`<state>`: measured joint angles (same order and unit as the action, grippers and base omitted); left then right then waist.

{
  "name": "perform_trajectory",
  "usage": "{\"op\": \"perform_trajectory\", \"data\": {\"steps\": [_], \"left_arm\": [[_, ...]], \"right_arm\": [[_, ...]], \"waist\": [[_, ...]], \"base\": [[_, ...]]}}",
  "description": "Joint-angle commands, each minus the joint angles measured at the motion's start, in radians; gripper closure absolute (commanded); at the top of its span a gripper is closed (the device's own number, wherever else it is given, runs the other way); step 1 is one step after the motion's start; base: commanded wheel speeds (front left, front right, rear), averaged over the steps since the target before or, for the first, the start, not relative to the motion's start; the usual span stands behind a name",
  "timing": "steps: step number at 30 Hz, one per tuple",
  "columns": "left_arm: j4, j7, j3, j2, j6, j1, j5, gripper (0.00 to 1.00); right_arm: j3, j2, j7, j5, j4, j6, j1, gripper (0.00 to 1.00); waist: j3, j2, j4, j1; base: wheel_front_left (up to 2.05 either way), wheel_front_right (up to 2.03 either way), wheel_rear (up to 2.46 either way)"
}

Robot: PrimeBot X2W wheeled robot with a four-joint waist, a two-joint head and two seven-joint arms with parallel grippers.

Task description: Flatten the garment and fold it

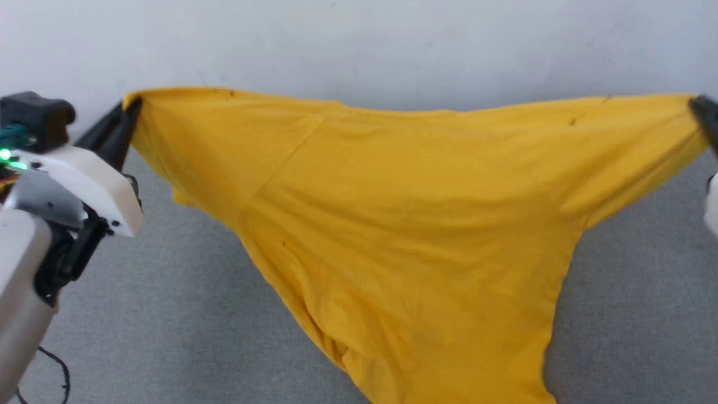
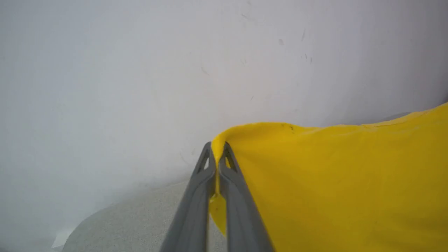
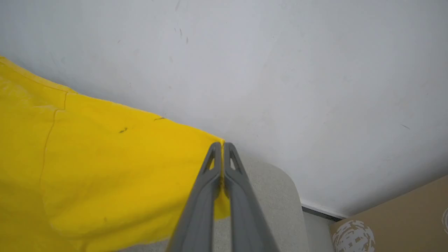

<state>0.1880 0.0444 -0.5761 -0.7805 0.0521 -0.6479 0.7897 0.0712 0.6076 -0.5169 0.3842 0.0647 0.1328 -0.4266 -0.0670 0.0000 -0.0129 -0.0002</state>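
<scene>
Grey, finely woven covering lies over the counter (image 1: 168, 314), which takes up the lower part of the head view and shows a rounded corner in both wrist views. Behind it, across the top of the frame, rises a plain white wall (image 1: 359, 45) with a few faint scuffs. At the lower right of the right wrist view a brown cardboard box (image 3: 395, 217) with a white print stands beside the counter's corner. A thin dark cable (image 1: 59, 370) curls at the lower left of the head view, below the pale forearm (image 1: 17, 280).

Bright yellow and thin, the garment (image 1: 404, 224) hangs spread across the middle of the head view. Its top edge sags slightly between two raised corners, and its body narrows toward the bottom edge. Soft creases cross the cloth, a seam (image 1: 280, 168) slants down the left part, and small dark marks (image 1: 572, 120) dot the top edge.

At the upper left, the left tool (image 1: 130, 112) is clamped on one top corner; in the left wrist view its grey fingers (image 2: 196, 196) pinch a yellow fold between them. At the upper right edge, the right tool (image 1: 704, 115) grips the opposite corner, fingers pressed together on the cloth.
</scene>
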Motion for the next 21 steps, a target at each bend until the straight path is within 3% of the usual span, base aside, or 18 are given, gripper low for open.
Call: {"op": "perform_trajectory", "data": {"steps": [1,11,17,21], "left_arm": [[-0.039,-0.017,0.021,-0.018,0.024,0.021,-0.009,1.00],[-0.310,-0.122,0.187,-0.107,0.179,0.053,-0.005,1.00],[-0.405,-0.152,0.261,-0.138,0.233,0.039,-0.008,1.00],[-0.417,-0.149,0.289,-0.152,0.240,0.013,0.000,1.00]], "right_arm": [[-0.007,0.015,0.012,0.007,0.010,-0.002,-0.028,1.00],[-0.067,0.032,0.057,0.053,0.074,-0.002,-0.159,1.00],[-0.070,0.065,0.082,0.060,0.072,-0.002,-0.240,1.00],[-0.046,0.086,0.090,0.070,0.063,-0.002,-0.306,1.00]], "waist": [[0.055,0.0000,0.016,0.0002],[0.069,0.0000,0.009,0.0002],[0.047,0.0000,0.002,0.0002],[0.004,0.0000,-0.008,0.0002]], "base": [[0.00,0.00,0.00],[0.00,0.00,0.00],[0.00,0.00,0.00],[0.00,0.00,0.00]]}}
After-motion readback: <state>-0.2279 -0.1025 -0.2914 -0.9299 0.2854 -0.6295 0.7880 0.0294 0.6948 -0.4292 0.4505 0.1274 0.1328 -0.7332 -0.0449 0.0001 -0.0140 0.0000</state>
